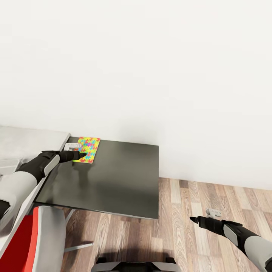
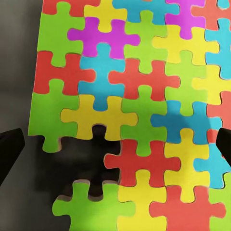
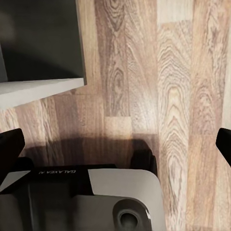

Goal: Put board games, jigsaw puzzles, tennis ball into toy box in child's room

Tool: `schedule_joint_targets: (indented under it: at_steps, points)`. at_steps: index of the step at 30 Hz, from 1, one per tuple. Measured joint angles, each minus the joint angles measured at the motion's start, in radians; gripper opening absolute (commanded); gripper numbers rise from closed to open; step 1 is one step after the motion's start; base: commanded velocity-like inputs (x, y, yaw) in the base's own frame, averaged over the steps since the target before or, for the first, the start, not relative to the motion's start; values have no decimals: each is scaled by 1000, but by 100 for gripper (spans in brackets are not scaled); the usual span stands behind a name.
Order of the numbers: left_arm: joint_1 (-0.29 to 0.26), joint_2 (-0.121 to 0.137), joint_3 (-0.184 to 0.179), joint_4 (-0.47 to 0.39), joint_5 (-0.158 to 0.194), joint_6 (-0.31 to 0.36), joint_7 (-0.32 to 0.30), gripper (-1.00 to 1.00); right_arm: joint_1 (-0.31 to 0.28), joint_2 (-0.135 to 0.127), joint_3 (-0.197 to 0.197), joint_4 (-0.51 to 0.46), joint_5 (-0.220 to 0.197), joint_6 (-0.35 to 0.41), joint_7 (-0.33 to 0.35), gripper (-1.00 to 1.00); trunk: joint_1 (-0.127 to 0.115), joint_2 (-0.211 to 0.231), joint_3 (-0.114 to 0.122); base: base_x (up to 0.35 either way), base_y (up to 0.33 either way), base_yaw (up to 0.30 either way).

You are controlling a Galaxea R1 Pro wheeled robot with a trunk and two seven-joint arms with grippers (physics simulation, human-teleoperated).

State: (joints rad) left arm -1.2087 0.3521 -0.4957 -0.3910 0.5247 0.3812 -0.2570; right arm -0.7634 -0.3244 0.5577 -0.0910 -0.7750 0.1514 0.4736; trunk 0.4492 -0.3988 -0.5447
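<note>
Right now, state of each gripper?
Left gripper: jaws open, hovering over the jigsaw puzzle on the dark table, holding nothing.
Right gripper: jaws open, empty, over the wood floor.

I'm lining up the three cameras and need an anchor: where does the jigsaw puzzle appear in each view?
Head view: the jigsaw puzzle lies flat at the far left corner of the dark cabinet top, with the left end effector over it.
Left wrist view: the puzzle is seen close up, with the dark top beside it.
Right wrist view: not in it.
Shared landmark: the dark cabinet top.
</note>
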Motion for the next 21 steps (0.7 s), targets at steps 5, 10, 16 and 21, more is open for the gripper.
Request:
schedule_joint_targets:
  at_steps: [5,10,16,21]
  points:
    - [0,0,0,0,0,0,0,100,0,0,0,0,0,0,0,100,0,0,0,0,-1,0]
    - [0,0,4,0,-9,-1,2,100,0,0,0,0,0,0,0,100,0,0,0,0,-78,0]
    - [0,0,4,0,-9,-1,2,100,0,0,0,0,0,0,0,100,0,0,0,-3,-30,0]
    - [0,0,5,0,-9,-1,1,100,0,0,0,0,0,0,0,100,0,0,0,-47,-160,0]
